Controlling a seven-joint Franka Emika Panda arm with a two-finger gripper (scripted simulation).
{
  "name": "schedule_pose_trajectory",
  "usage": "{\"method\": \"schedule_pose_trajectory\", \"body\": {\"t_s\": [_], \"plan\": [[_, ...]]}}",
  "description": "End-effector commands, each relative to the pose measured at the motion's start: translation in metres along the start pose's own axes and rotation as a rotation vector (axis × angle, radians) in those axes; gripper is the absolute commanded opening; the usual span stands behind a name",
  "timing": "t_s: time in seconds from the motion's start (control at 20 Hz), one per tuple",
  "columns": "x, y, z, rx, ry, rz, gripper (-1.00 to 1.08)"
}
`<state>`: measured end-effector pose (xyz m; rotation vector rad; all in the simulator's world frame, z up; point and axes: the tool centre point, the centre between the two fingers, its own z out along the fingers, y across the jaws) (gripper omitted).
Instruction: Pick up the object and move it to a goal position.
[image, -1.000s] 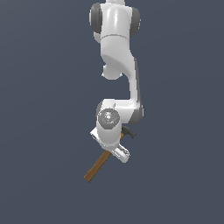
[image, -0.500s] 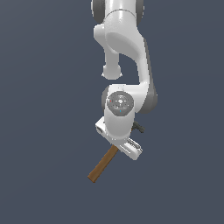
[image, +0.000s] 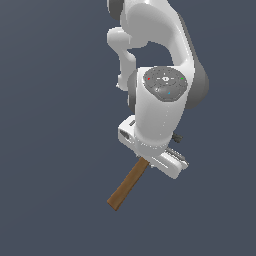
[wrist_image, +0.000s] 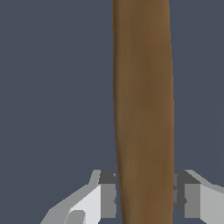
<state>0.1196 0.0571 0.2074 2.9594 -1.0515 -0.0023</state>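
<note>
The object is a hammer with a long brown wooden handle. The handle slants down toward the exterior view's left from under the white hand. A small dark bit shows on the hand's other side, possibly the head. My gripper is shut on the handle, and the hand hides its fingers in the exterior view. In the wrist view the handle runs lengthwise through my gripper, and the grey pads press on it from both sides. The head is out of the wrist view.
The white arm rises above the hand and fills the upper middle of the exterior view. Everything around it is a plain dark grey-blue background with no other objects or edges in view.
The arm has swung closer to the exterior camera and looks larger. The held hammer has drifted slightly toward the exterior view's right, with the grip unchanged.
</note>
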Motion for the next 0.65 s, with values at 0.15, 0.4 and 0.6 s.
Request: {"method": "schedule_pose_trajectory", "body": {"t_s": [0.15,0.4,0.6], "plan": [[-0.003,-0.013,-0.033,0.001,0.002,0.001,-1.00],[-0.003,-0.019,-0.046,0.001,0.002,0.001,-1.00],[-0.004,-0.020,-0.048,0.001,0.001,0.001,-1.00]]}}
